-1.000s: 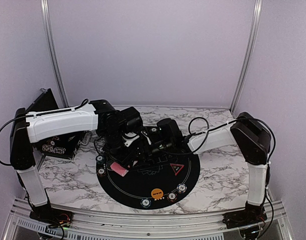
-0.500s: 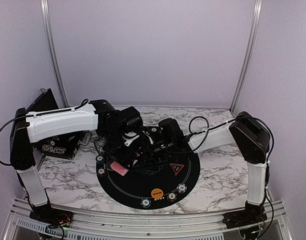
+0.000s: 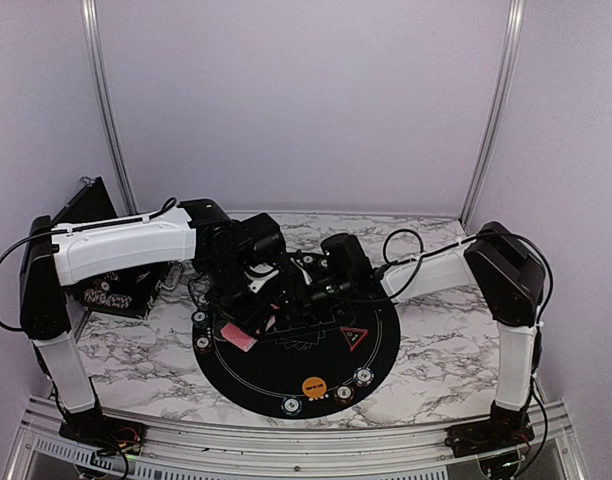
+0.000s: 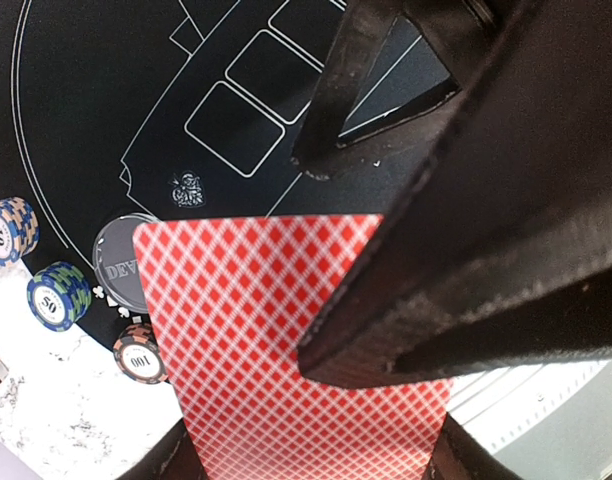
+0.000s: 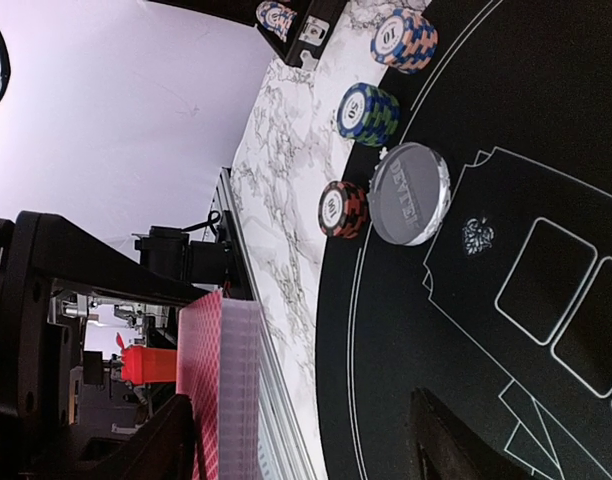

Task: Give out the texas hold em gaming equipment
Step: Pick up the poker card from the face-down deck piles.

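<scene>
My left gripper [image 4: 311, 455] is shut on a deck of red-backed playing cards [image 4: 246, 330], held above the left part of the round black mat [image 3: 376, 350]. My right gripper [image 5: 301, 420] stands open at the deck [image 5: 221, 390]. One of its fingers [image 4: 436, 290] lies over the top card's back, and the other [image 4: 336, 110] is apart over the mat. Three striped chips [image 4: 58, 295] and a grey dealer button [image 5: 411, 193] sit at the mat's left rim. An orange disc [image 3: 313, 385], three more chips [image 3: 344, 393] and a red triangle marker [image 3: 353, 335] lie on the near right of the mat.
A black box [image 3: 106, 290] stands at the table's left edge behind the left arm. Both wrists crowd together over the mat's far left part. The marble tabletop [image 3: 436, 340] shows to the right of the mat, and a metal rail [image 3: 286, 440] runs along the near edge.
The right arm has shifted slightly at the deck, its wrist a little to the right. The left gripper and the deck have stayed in place.
</scene>
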Controlling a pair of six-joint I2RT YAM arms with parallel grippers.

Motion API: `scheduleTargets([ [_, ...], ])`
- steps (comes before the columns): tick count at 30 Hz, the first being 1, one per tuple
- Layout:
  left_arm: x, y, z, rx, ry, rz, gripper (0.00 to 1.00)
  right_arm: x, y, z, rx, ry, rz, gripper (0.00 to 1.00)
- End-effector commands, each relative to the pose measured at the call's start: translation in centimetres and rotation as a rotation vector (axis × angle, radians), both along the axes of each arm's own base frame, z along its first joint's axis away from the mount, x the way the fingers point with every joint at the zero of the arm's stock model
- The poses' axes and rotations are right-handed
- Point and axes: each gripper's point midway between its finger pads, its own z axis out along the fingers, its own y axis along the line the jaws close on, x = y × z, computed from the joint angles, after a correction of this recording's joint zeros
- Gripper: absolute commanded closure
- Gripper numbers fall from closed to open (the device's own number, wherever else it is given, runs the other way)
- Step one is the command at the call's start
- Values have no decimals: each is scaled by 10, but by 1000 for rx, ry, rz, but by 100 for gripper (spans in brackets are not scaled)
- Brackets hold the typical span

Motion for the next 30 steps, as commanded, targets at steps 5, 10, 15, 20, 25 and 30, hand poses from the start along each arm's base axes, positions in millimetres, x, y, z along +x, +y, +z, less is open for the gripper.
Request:
scheduleTargets([
  [5,-4,4,4,10,2,-1,47,9,-14,38,46,-42,-50,31],
  [10,-3,4,4,11,1,-2,47,8,-20,43,55,-30,-60,34],
  [15,-2,4,4,16,-4,0,47,3,-22,46,73,-7,-55,41],
  [20,-1,4,2,22,-7,1,47,0,-21,46,76,7,-47,50],
  [25,-1,4,1,25,-5,-1,48,-6,-17,49,94,23,-29,58],
  [30,0,3,0,27,-4,-3,48,-8,-14,46,92,34,-21,64],
])
